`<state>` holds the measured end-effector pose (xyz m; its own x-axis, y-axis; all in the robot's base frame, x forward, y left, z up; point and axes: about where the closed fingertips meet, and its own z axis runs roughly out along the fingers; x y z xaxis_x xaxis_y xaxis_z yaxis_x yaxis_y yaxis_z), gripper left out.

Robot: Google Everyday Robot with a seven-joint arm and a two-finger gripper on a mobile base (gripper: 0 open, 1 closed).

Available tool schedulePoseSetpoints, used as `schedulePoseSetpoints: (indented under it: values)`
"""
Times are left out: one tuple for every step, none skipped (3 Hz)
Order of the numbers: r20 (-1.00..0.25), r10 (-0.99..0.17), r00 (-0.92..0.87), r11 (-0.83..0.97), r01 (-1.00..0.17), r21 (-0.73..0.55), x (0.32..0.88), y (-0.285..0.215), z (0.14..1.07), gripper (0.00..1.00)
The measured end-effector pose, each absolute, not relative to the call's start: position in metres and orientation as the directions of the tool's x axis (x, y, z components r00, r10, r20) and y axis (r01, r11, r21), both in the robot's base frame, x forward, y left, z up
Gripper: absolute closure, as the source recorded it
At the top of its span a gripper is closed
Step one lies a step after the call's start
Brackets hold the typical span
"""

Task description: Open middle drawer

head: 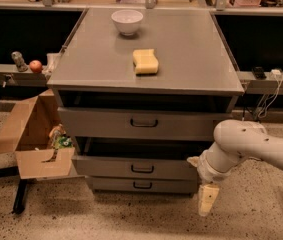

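Seemingly the job is sitting somewhere past its start: the middle drawer (111,167), the medium-height grey front between the taller top drawer (96,123) and the thin bottom drawer (112,185), is showing a dark band of shadow along its upper edge and is appearing to stand a little nearer than the bottom one, so I am judging it at least partly pulled out. Its small dark handle (142,168) is hanging free at the centre with nothing touching it. The claw (206,204) is hanging low and pointing down at the near right corner of the cabinet, beside the two lower drawers and apart from the handle; it is gripping nothing that I am seeing, and it is fully open. What is remaining, as I am reading it, is either a further pull or nothing at all, since this head-on angle is hiding how far the drawer is really reaching out. The drawer's inside is lying in darkness, the white arm (256,146) is running off the right edge, and the tabletop (191,54) is carrying a white bowl (127,21) and a yellow sponge (145,62), neither of them being part of this.
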<state>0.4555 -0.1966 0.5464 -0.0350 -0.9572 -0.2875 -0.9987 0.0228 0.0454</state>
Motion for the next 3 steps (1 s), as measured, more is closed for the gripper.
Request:
schedulePoseSetpoints:
  values:
    - [-0.287,-0.957,-0.035,0.023,-0.999,0.045,0.455,-0.197,0.546,0.0]
    - [-0.286,-0.958,-0.012,0.009,-1.0,0.01,0.472,-0.194,0.528,0.0]
    - [-0.3,-0.953,0.047,-0.028,-0.997,-0.066,0.501,-0.189,0.503,0.0]
